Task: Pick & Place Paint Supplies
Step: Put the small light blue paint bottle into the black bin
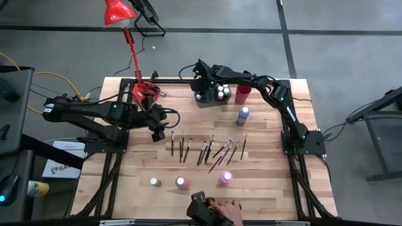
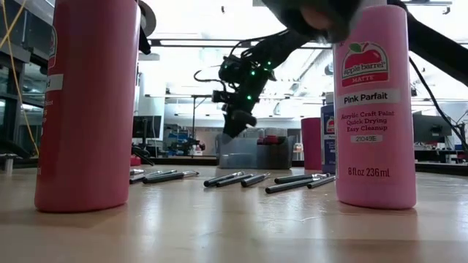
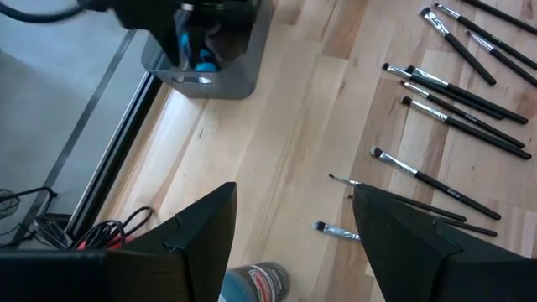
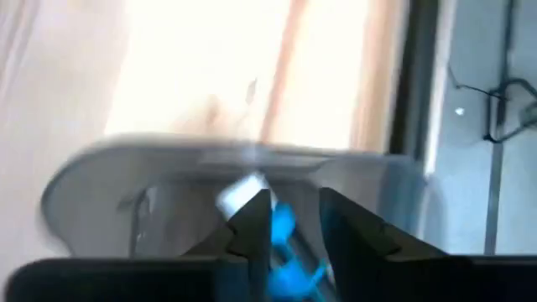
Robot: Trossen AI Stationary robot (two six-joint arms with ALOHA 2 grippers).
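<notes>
My right gripper [image 1: 201, 76] is closing, pointing down over the grey bin [image 1: 205, 103] at the table's far side. In the right wrist view a blue bottle [image 4: 282, 225] with a white cap lies in the bin below the narrow gap between its fingers [image 4: 294, 210]. Other bottles [image 1: 222, 93] stand in the bin. My left gripper [image 1: 157, 134] hovers part open left of the row of dark-handled brushes [image 1: 207, 150]. A grey-topped, red-labelled bottle [image 3: 252, 281] shows below and between its fingers [image 3: 294, 193]. Three bottles [image 1: 181, 182] stand near the near edge and a blue-and-white one [image 1: 242, 115] mid-table.
A red cup [image 1: 242, 94] stands right of the bin. A red lamp's base [image 1: 144, 91] and cables sit at the far left corner. A person's hand [image 1: 226, 208] with a dark object is at the near edge. Bare wood lies between the brushes and the bin.
</notes>
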